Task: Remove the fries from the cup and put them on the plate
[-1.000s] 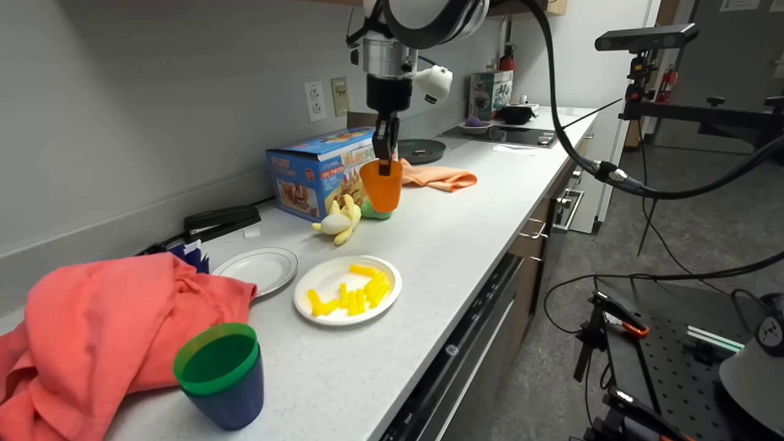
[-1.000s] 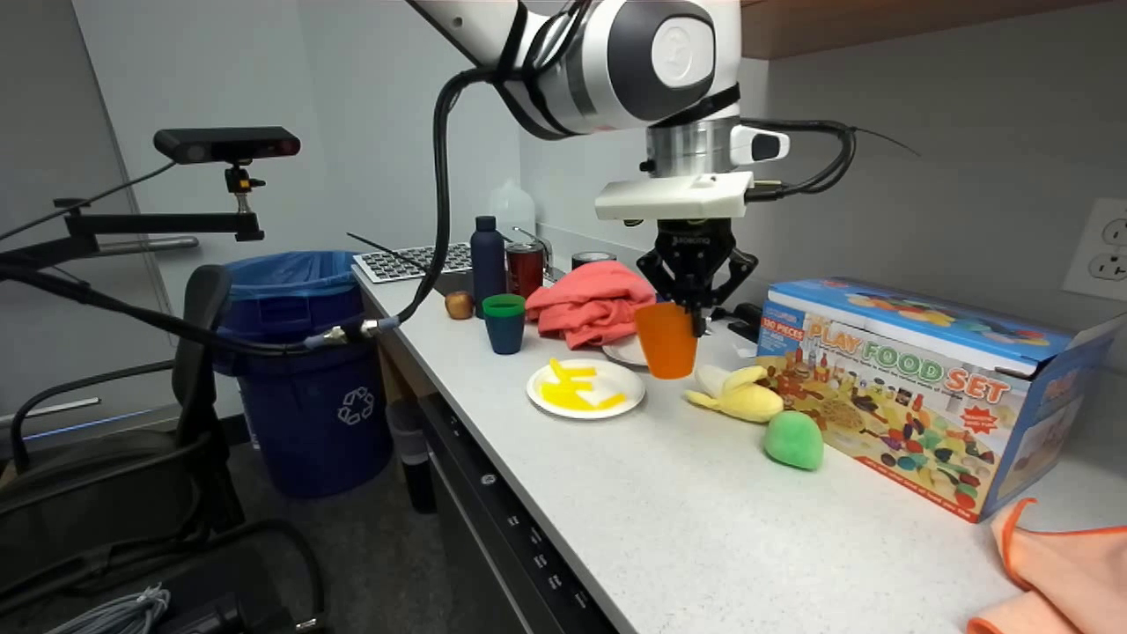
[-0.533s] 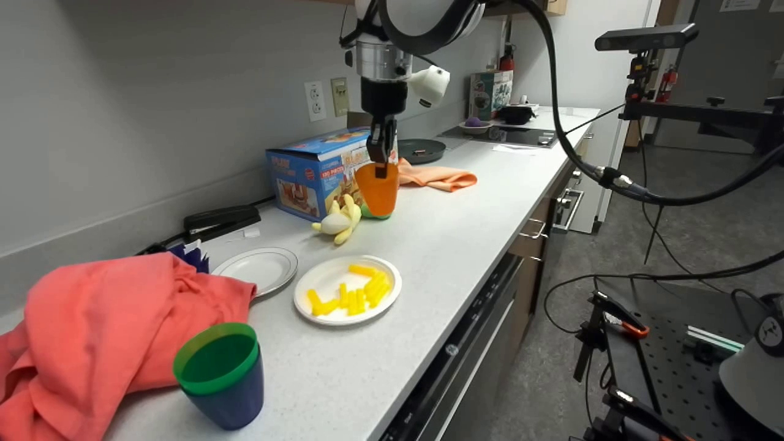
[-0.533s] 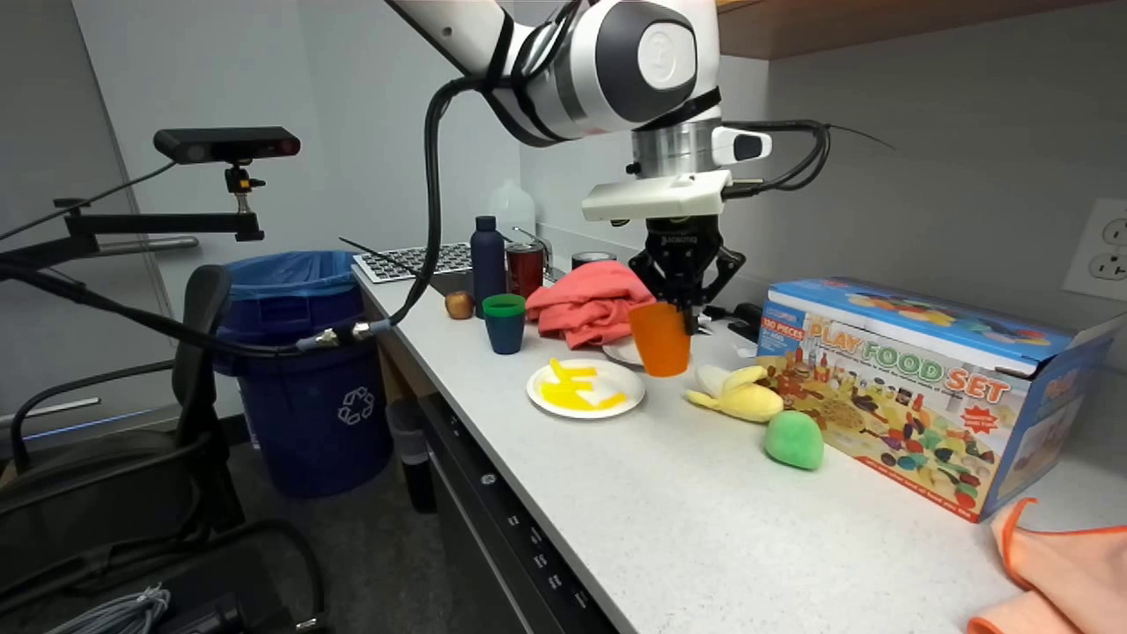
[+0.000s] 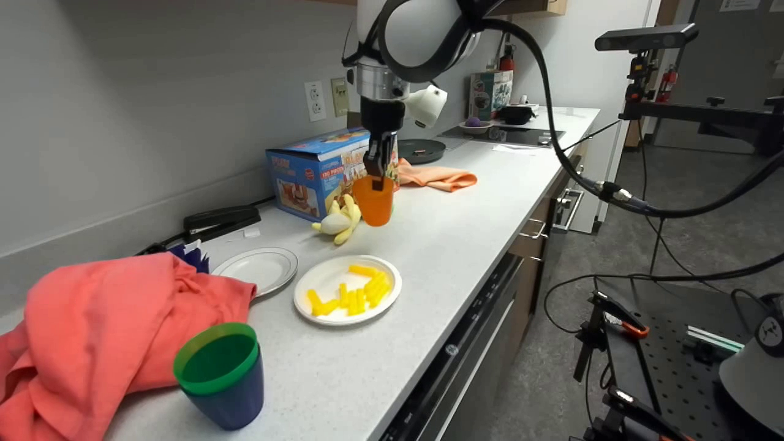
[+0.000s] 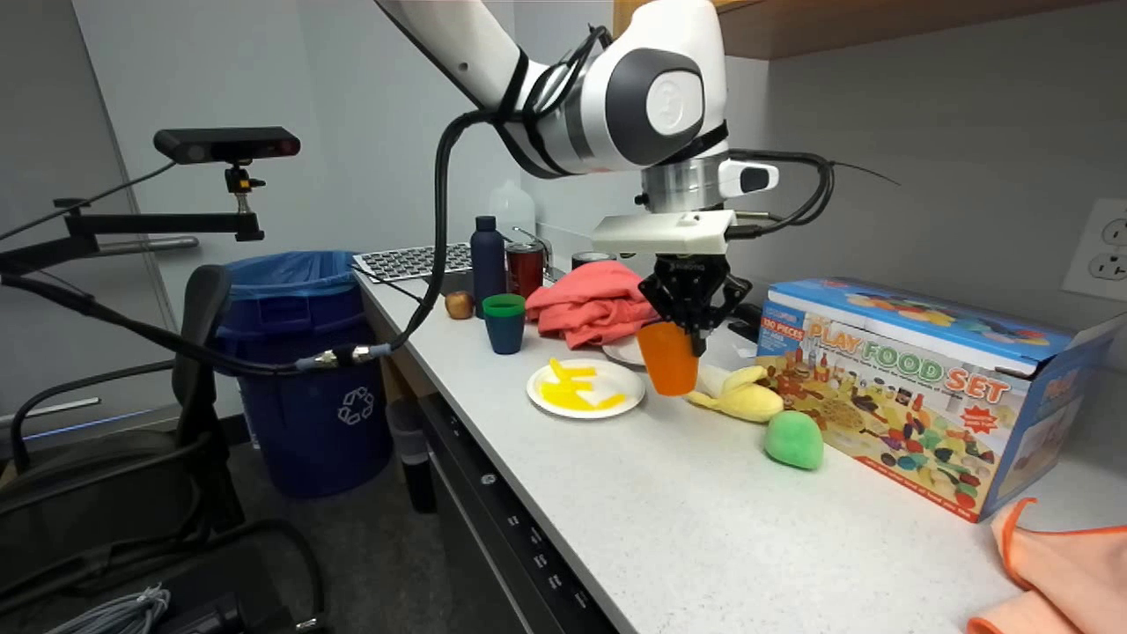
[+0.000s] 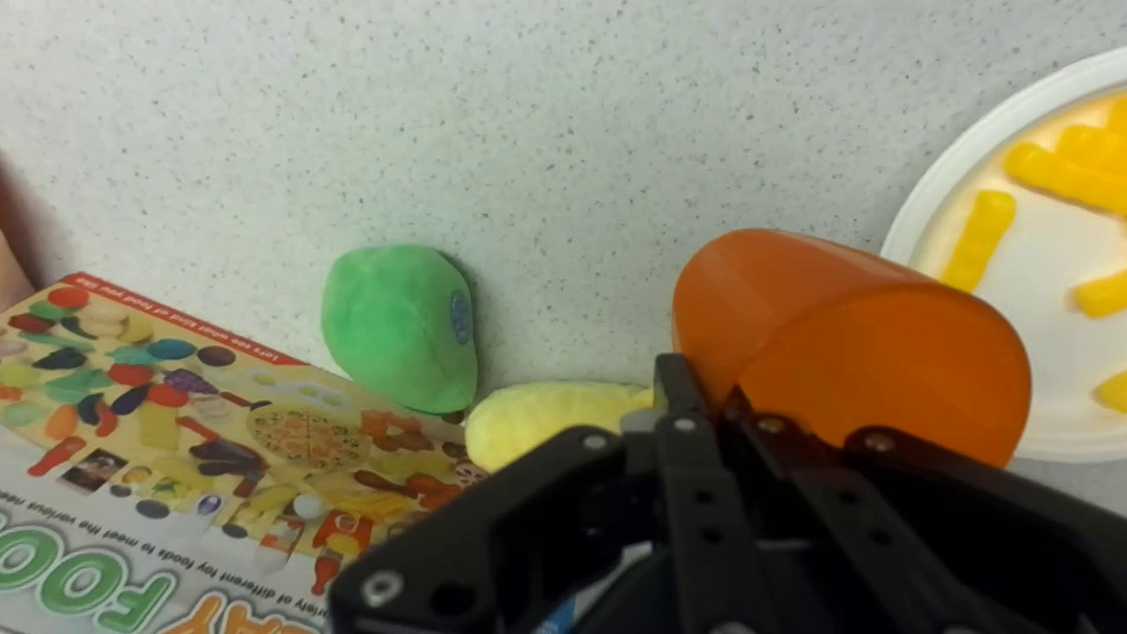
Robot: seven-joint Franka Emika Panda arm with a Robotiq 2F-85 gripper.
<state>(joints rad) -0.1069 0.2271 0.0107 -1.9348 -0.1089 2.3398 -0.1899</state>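
The orange cup [image 5: 375, 208] is held upright with a slight tilt, seemingly just above the counter. My gripper [image 6: 696, 339] is shut on the cup's wall near its rim. In the wrist view the gripper [image 7: 709, 396] pinches the cup [image 7: 898, 370], with one finger inside and one outside. No fries show in the visible part of its inside. The white plate [image 5: 331, 275] lies nearer the counter's front edge, apart from the cup. Several yellow fries [image 5: 376, 289] lie on it. Plate [image 7: 1039, 273] and fries [image 7: 977, 238] also show at the wrist view's right edge.
A yellow banana toy [image 6: 748, 401] and a green toy [image 6: 794, 438] lie beside the held cup. The food set box [image 6: 898, 396] stands by the wall. A bare white plate [image 5: 263, 266], red cloth [image 5: 131, 324] and green-rimmed blue cups [image 5: 229, 398] are nearby.
The gripper and held cup shift slightly left in both exterior views, then move lower toward the counter. The fries and plate have not moved.
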